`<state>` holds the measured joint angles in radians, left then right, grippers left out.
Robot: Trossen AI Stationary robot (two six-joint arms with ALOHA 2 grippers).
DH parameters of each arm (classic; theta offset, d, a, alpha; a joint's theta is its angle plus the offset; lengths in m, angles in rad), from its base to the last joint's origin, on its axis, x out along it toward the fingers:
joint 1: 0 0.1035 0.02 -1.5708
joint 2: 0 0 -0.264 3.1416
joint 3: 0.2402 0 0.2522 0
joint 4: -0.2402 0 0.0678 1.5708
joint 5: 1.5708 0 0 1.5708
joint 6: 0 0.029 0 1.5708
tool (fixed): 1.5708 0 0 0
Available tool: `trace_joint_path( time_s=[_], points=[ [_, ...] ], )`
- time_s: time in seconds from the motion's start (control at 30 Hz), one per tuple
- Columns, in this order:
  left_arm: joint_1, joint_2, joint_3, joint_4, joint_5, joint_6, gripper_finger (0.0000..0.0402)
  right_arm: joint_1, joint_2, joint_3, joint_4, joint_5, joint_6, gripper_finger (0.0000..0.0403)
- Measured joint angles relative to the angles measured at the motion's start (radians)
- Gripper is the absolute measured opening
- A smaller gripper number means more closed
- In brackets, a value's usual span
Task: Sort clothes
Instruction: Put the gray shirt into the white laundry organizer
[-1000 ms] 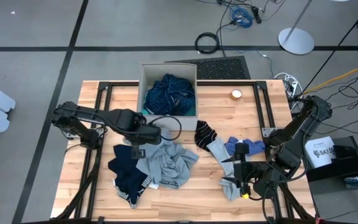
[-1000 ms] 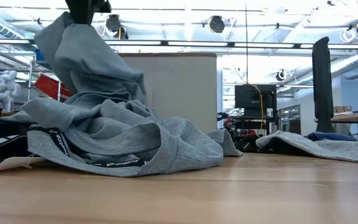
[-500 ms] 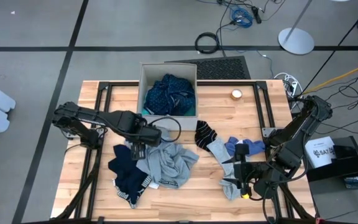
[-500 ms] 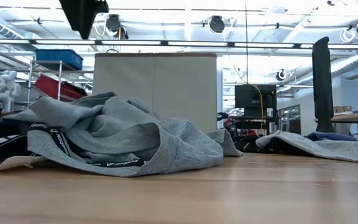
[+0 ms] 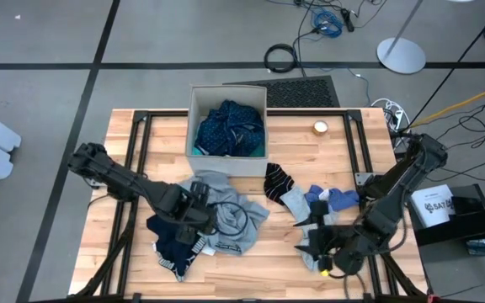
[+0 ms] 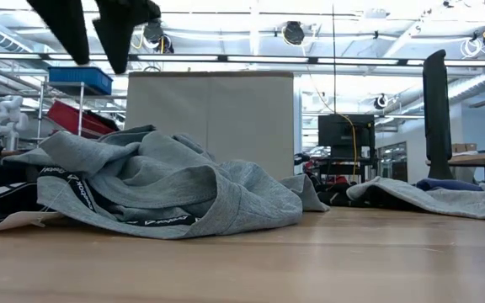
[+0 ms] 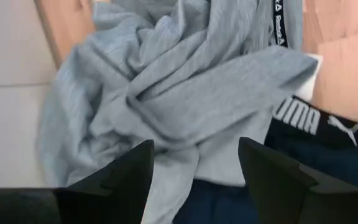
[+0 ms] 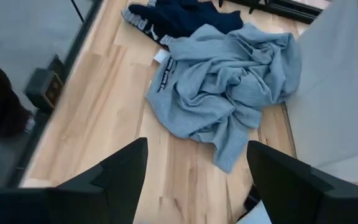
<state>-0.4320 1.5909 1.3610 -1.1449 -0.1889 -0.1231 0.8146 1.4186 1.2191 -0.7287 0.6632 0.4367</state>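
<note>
A crumpled grey garment [image 5: 230,215] lies on the table's near left, its edge over a navy garment [image 5: 171,236] with a white-lettered waistband [image 7: 328,143]. My left gripper [image 5: 194,220] hangs open just above the grey pile [image 7: 185,93], touching nothing; its fingers show at the top of the low view [image 6: 91,38]. The beige box [image 5: 194,118] holds a navy dotted garment [image 5: 230,124] and a bit of turquoise [image 5: 196,150]. A striped black sock [image 5: 274,181], a grey sock [image 5: 297,202] and blue pieces [image 5: 331,199] lie to the right. My right gripper [image 5: 317,234] is open above them [image 8: 194,174].
A small round thing [image 5: 320,127] sits at the far right of the table. Black frame rails [image 5: 137,143] run along both sides. Another grey piece [image 5: 310,254] lies under my right arm. Bare wood [image 5: 268,269] shows at the near edge's middle.
My left gripper has opened and let go of the grey garment, whose lifted part has fallen back onto the pile. The gripper has then gone down and toward the table's near edge, over the pile, rolling somewhat.
</note>
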Motion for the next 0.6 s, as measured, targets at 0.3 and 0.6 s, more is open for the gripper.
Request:
trace_joint_path(
  time_s=[0.3, 0.6],
  points=[
    [0.039, 0.000, -0.185, 0.335, -0.063, -0.090, 0.0242, -0.157, 0.173, 0.000, 0.190, -0.150, -0.175, 0.0263],
    [0.053, 0.028, -0.214, 0.411, -0.081, 0.025, 0.0242, -0.267, 0.369, 0.000, 0.462, -0.283, -0.353, 0.0263]
  ],
)
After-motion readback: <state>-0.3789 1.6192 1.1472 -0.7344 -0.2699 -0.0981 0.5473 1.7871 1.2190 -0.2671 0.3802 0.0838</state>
